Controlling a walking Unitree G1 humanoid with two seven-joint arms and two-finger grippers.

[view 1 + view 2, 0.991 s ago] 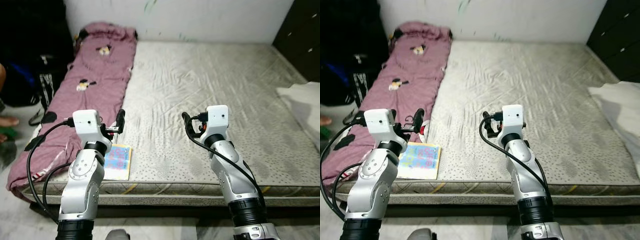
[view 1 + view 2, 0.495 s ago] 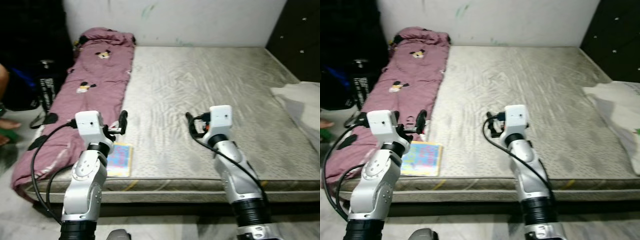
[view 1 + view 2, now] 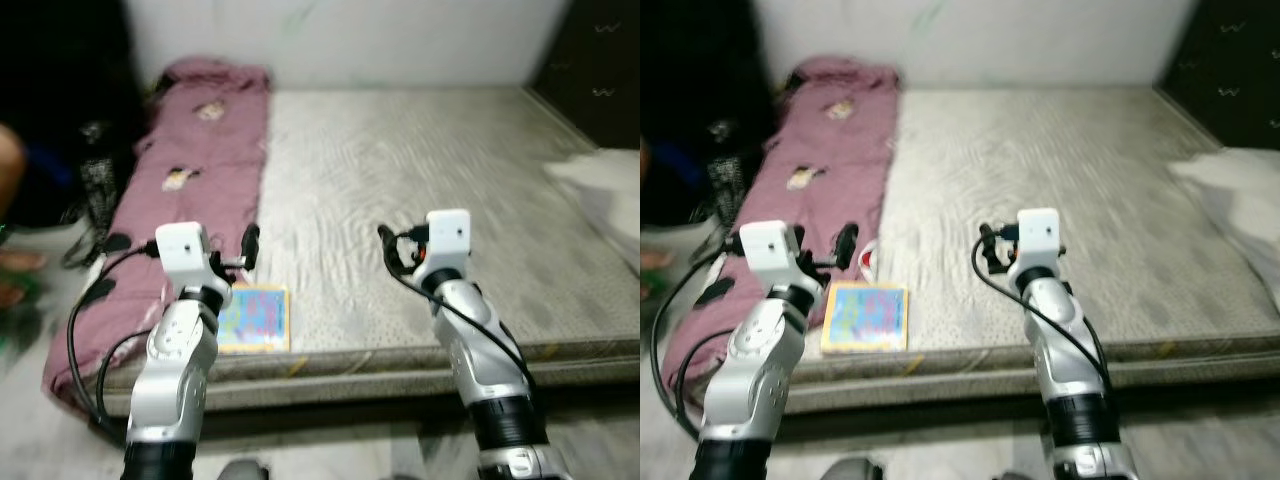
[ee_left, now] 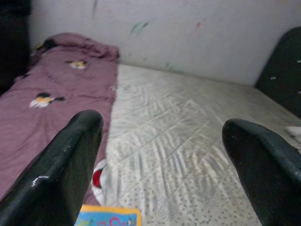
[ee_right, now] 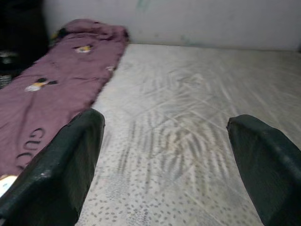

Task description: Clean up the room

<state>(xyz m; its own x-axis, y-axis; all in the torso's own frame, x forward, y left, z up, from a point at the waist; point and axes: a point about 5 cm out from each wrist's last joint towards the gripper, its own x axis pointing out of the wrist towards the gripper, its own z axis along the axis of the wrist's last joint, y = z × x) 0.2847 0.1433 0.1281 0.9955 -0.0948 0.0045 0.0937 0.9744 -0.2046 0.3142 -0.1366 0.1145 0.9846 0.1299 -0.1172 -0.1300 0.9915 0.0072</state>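
A colourful book [image 3: 255, 318] lies flat on the grey mattress [image 3: 400, 170] near its front edge, beside a purple blanket [image 3: 190, 170] that runs along the bed's left side. My left gripper [image 4: 162, 123] hangs open high above the bed and short of the book, whose edge [image 4: 109, 218] shows below its fingers. A small red and white thing [image 4: 97, 175] lies at the blanket's edge. Over the middle of the mattress my right gripper [image 5: 165, 120] is open and holds nothing. A white cloth [image 3: 600, 190] lies at the bed's right side.
A person's foot [image 3: 15, 270] and a black bag [image 3: 95, 170] are on the floor left of the bed. A dark wardrobe [image 3: 590, 60] stands at the back right. The white wall [image 3: 350, 40] closes the far side. The picture is blurred.
The whole picture has shifted and blurred, so the camera has moved; more floor shows before the bed. Both arms keep the same pose with their fingers apart.
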